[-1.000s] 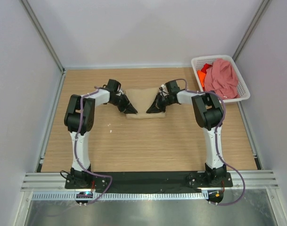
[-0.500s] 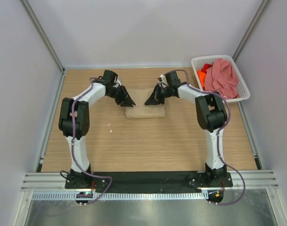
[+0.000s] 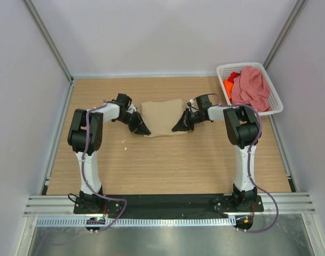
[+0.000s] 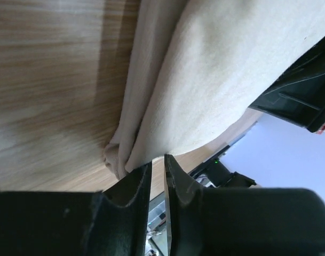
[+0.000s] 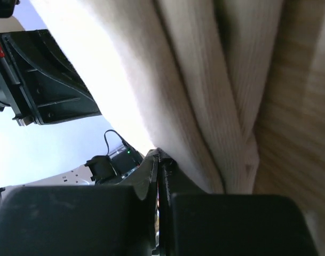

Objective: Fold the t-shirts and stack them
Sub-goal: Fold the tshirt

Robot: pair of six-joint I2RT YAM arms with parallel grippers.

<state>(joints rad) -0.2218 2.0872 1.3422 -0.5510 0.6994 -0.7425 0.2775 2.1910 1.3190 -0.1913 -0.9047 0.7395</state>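
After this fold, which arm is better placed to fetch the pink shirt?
Probably the right: the basket holding the pink shirt sits far right, nearer the right gripper than the left gripper.

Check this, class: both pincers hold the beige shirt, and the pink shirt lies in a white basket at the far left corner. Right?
Wrong corner: the top external view shows the white basket with the pink shirt at far right. Left pincer and right pincer do hold the beige shirt.

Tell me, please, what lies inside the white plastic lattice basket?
In the white plastic lattice basket, a crumpled dusty pink cloth shirt fills most of the space, and a bright orange cloth shirt peeks out at its left. The basket floor and anything beneath them are covered.
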